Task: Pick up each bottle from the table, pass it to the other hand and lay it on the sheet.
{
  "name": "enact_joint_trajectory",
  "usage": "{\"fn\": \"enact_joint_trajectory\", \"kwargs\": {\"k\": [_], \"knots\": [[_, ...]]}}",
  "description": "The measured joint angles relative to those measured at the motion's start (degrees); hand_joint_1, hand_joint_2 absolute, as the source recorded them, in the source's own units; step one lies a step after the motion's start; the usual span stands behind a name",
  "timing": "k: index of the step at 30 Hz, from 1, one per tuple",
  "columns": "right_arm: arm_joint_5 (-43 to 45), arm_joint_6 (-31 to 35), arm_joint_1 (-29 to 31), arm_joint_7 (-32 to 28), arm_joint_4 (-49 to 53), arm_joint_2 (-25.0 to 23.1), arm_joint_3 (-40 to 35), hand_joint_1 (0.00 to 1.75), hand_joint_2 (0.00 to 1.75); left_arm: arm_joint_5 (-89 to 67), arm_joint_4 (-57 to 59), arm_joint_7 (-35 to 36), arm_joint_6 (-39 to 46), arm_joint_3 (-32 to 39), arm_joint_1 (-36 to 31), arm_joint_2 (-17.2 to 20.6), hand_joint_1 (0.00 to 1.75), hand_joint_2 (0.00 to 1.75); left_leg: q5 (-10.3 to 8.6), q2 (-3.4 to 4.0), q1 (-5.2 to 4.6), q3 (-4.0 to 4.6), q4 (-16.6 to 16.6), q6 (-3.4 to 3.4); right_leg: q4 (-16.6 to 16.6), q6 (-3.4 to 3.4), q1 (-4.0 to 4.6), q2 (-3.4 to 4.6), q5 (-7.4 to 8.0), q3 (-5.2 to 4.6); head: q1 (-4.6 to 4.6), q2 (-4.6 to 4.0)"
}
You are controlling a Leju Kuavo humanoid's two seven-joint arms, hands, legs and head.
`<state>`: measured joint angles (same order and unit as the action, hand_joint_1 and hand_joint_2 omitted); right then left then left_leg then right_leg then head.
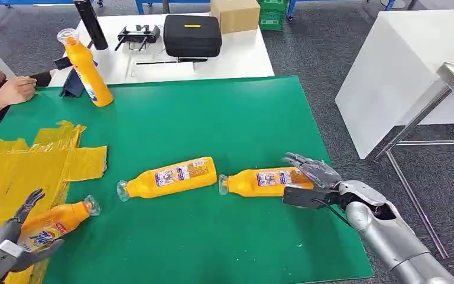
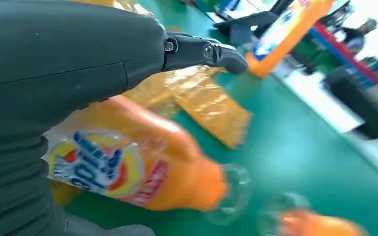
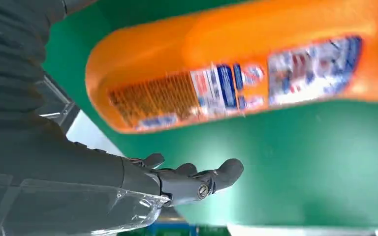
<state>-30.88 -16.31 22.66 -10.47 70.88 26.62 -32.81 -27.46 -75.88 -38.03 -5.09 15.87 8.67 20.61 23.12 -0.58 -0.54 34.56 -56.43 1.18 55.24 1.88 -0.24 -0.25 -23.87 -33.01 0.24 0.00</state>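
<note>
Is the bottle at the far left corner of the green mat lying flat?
No. That bottle stands on its base, leaning slightly, while the middle bottle lies on its side on the green mat.

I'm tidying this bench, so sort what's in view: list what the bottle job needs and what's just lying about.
Job:
left hand, at the bottle on the sheet
right hand, at the right lying bottle
middle lying bottle
standing bottle
yellow sheet

Lying about:
black case
cardboard box
black cylinder
</note>
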Motion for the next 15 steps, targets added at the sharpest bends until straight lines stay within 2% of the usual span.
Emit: {"fn": "enact_joint_trajectory", "kwargs": {"k": [14, 15], "knots": [[-0.1, -0.1, 2.4, 0.0, -3.7, 0.3, -4.0, 0.0, 1.75, 1.7, -2.9, 0.0, -0.6, -2.0, 1.5, 1.0, 0.0, 1.75, 0.0, -0.01, 0.0, 0.02, 0.0, 0.01, 0.0, 0.0, 0.0, -0.01, 0.0, -0.01, 0.0, 0.0], [-0.2, -0.6, 2.5, 0.0, -3.9, 0.3, -4.2, 0.42, 1.75, 3.2, -3.1, 0.0, -1.1, -2.1, 1.7, 1.2, 0.0, 1.75, 0.0, -0.01, 0.0, 0.02, 0.0, 0.01, 0.0, 0.0, 0.0, -0.01, 0.0, -0.01, -0.02, 0.0]]}}
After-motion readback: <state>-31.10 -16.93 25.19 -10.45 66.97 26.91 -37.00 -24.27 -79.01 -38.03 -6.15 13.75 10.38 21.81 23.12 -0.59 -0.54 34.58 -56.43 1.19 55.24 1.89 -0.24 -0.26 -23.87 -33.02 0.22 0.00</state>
